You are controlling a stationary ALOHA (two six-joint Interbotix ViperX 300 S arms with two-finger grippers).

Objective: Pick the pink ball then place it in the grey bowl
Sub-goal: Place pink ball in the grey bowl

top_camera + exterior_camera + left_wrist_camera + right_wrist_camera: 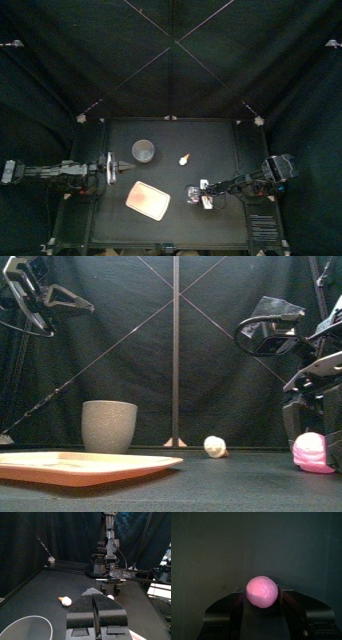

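My left gripper hangs closed and empty, left of the grey bowl, clear of the drop path. Right of and in front of that bowl, my right gripper pinches the pink ball across its middle, low at the table, which I reckon stops it rolling free.

Black arms; black-jawed left gripper

Tray, cup, pale toy on table
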